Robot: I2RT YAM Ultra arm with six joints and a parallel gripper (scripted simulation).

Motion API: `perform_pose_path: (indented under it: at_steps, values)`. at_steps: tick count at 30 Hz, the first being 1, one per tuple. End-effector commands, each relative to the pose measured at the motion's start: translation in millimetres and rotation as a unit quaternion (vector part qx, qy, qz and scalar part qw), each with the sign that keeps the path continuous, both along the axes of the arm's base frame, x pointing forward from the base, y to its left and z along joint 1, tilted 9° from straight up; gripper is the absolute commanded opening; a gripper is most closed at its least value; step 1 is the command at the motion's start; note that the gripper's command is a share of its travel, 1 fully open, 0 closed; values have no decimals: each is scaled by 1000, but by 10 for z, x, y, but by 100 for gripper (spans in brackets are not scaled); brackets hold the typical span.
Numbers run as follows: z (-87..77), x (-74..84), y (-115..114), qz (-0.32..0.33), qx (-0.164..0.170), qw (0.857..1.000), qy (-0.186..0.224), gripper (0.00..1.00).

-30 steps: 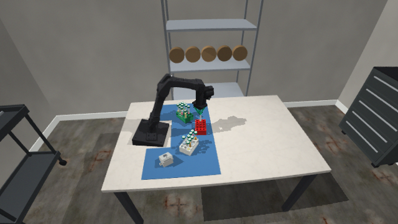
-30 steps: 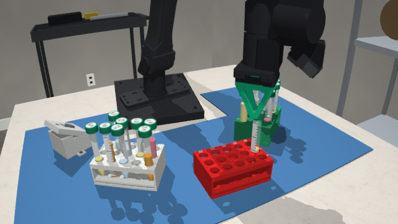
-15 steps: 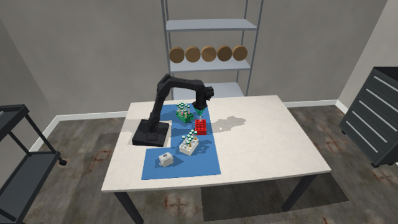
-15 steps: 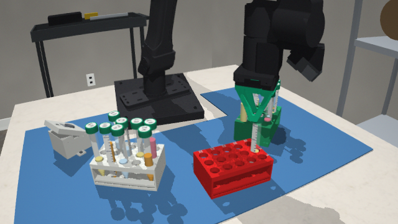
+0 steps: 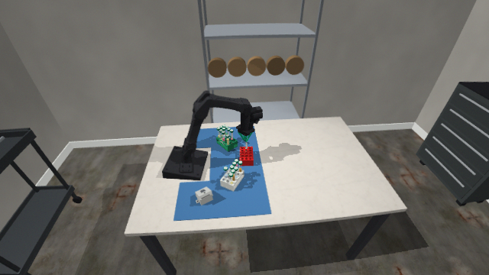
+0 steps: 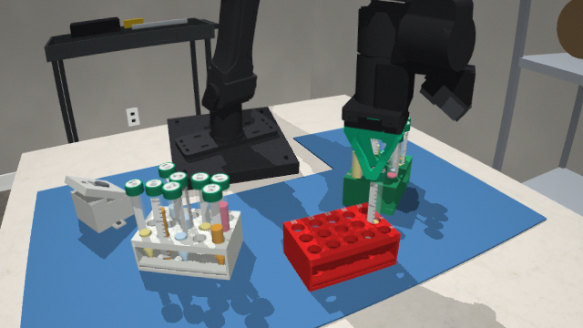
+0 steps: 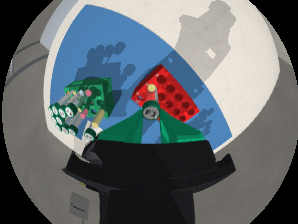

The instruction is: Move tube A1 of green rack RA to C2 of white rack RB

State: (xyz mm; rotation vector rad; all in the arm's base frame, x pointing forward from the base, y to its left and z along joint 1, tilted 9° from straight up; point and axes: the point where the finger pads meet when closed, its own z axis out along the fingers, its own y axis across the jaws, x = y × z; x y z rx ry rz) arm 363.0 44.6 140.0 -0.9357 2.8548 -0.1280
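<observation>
End effector (image 6: pixel 374 172) around tube (image 6: pixel 373 200)
</observation>
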Motion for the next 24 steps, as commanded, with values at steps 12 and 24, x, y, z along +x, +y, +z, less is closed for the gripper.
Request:
perform_pose_path:
  at_steps: [12,24]
  values:
    - [40,17,0,0,1,1000,-8,30]
    - [40,17,0,0,1,1000,-8,30]
